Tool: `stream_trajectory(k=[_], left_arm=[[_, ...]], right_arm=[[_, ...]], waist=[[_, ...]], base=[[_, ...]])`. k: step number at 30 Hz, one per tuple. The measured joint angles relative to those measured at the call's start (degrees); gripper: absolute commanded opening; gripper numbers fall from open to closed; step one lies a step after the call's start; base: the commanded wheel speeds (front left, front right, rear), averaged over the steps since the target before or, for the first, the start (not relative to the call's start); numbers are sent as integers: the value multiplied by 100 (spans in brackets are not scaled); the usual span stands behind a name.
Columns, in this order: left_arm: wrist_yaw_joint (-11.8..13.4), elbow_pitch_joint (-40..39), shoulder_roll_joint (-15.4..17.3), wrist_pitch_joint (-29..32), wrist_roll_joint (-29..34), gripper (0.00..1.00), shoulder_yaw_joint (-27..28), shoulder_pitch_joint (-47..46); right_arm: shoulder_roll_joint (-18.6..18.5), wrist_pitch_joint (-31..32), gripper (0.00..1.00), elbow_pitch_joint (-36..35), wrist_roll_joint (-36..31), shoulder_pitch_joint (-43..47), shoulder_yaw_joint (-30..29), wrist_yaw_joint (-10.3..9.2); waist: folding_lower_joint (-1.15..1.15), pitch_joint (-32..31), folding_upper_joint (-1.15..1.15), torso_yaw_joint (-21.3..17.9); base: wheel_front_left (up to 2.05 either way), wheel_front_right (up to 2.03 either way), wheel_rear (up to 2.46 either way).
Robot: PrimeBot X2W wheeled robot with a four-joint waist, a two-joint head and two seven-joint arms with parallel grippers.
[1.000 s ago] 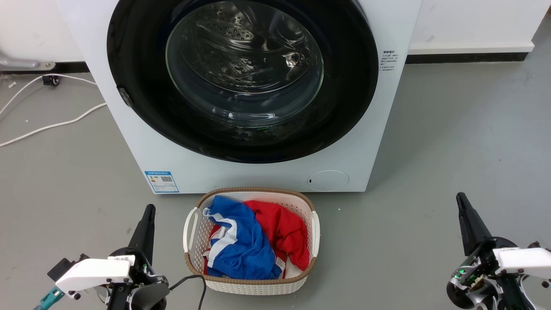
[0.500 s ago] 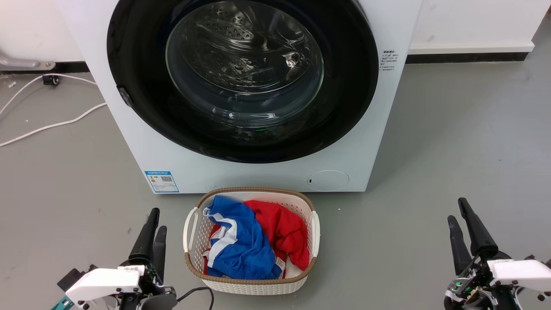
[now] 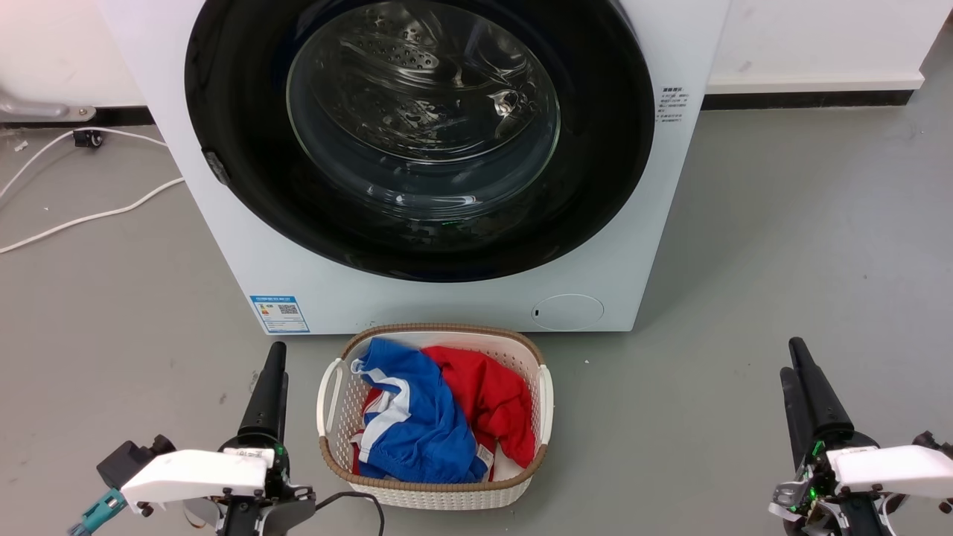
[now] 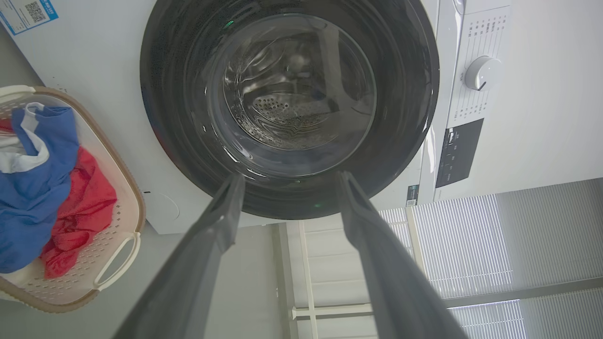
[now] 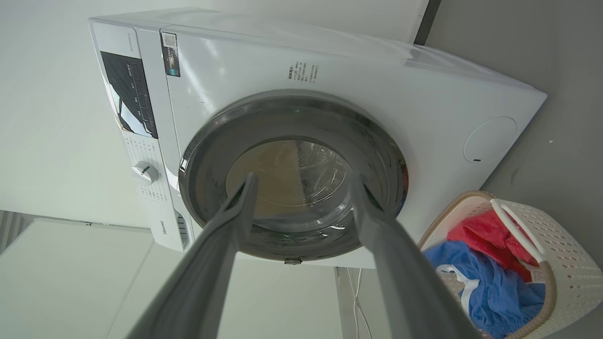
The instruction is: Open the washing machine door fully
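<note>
The washing machine door, a big glossy black disc with a bulging glass window, lies flat against the white machine front. It also shows in the left wrist view and the right wrist view. My left gripper hovers well above the floor, left of the basket and well short of the door. Seen through the wrist camera, the left gripper is open and holds nothing. My right gripper hangs at the lower right, far from the machine, and the right gripper is likewise open and holds nothing.
A white basket with blue and red clothes stands on the grey floor right below the door, between my grippers. White cables trail on the floor at the left. A small round white flap sits low on the machine front.
Both wrists have turned, so each gripper's fingers now line up almost one behind the other in the head view. The left gripper has shifted slightly right and forward. The door has not moved.
</note>
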Motion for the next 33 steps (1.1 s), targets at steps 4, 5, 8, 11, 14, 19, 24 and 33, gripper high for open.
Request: stream_trajectory(k=[4, 5, 8, 11, 14, 19, 24, 33], left_arm=[[0, -110, -4, -88, 488, 100, -37, 1], [0, -110, -4, -88, 488, 100, -37, 1], [0, -223, -5, -171, 1009, 100, -43, 5], [0, -264, -5, -248, 1382, 100, -80, 18], [0, -289, -2, -305, 1747, 100, -134, 27], [0, -299, 44, -399, 2395, 100, -236, 29], [0, -276, 107, -498, 3098, 100, -303, 35], [-1, -242, 207, -639, 4007, 100, -411, 37]], right_arm=[[-41, -97, 100, -100, -470, 0, 64, 0], [-41, -97, 100, -100, -470, 0, 64, 0], [-55, -190, 100, -192, -1009, 0, 92, 0], [-62, -248, 100, -248, -1484, 1, 80, 0], [-54, -312, 100, -293, -1934, 5, 63, 0], [-25, -355, 100, -363, -2652, 27, 45, 1], [-12, -377, 100, -432, -3338, 27, 47, 1], [-20, -385, 100, -512, -4314, 37, 82, 1]], waist=[[0, 3, 0, 0], [0, 3, 0, 0], [0, 6, 0, 0], [0, 6, 0, -2], [0, 4, 0, -1], [0, -3, 0, -7], [0, -10, 0, -14], [0, -13, 0, -11]], base=[[0, 0, 0], [0, 0, 0], [0, 0, 0], [0, 0, 0], [0, 0, 0], [0, 0, 0], [0, 0, 0], [0, 0, 0]])
